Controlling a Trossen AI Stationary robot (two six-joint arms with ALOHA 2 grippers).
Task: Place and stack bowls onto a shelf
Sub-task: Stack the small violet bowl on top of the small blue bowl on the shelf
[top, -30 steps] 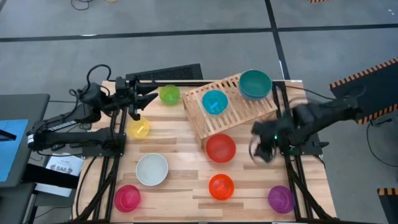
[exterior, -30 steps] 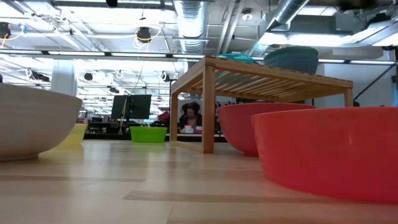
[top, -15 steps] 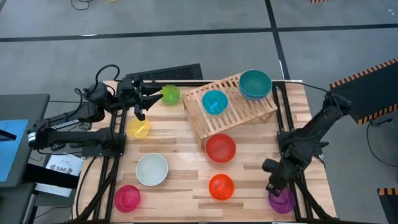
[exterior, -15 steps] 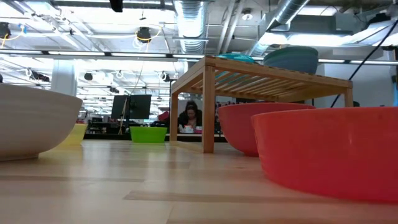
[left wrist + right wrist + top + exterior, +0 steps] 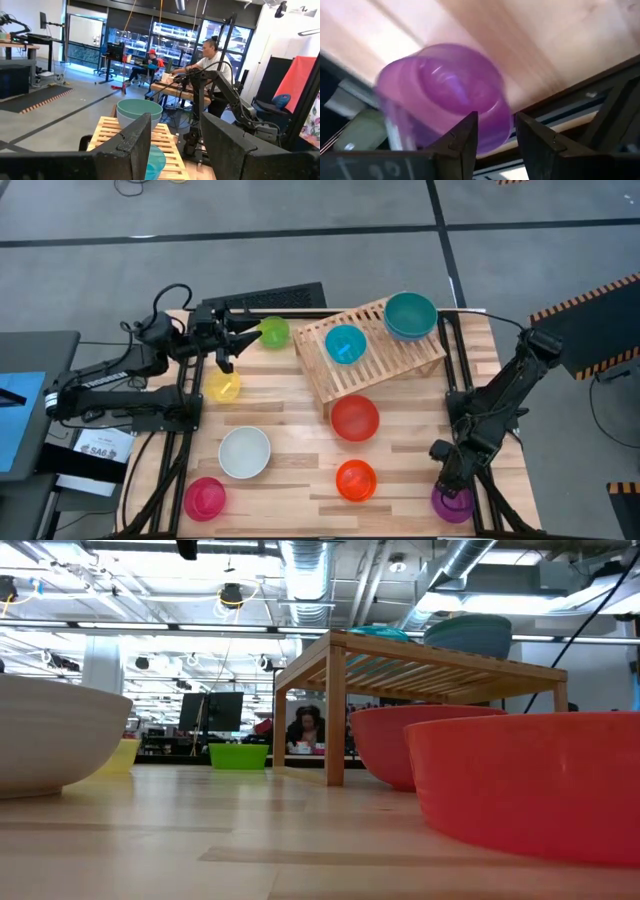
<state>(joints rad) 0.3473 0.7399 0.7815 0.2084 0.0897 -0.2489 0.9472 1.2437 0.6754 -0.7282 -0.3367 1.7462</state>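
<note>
My right gripper [image 5: 446,479] [image 5: 496,129] is open and hovers over the purple bowl [image 5: 453,503] [image 5: 445,95] at the table's near right corner. One finger is over the bowl's hollow and the other outside its rim; I see no touch. My left gripper [image 5: 236,338] [image 5: 175,135] is open, level, beside the green bowl [image 5: 272,332] at the far left. The slatted shelf [image 5: 370,352] [image 5: 420,658] [image 5: 107,135] carries a small blue bowl [image 5: 345,343] and stacked teal bowls [image 5: 411,315] [image 5: 139,111].
On the tabletop stand a red bowl [image 5: 354,418] [image 5: 430,740], orange bowl [image 5: 356,480] [image 5: 530,785], white bowl [image 5: 244,452] [image 5: 50,745], pink bowl [image 5: 204,498] and yellow bowl [image 5: 222,386]. People sit in the room beyond the far edge.
My right gripper has swung from beside the shelf's right end toward the near edge and down, ending over the purple bowl. My left gripper has shifted slightly toward the green bowl. No bowl has moved.
</note>
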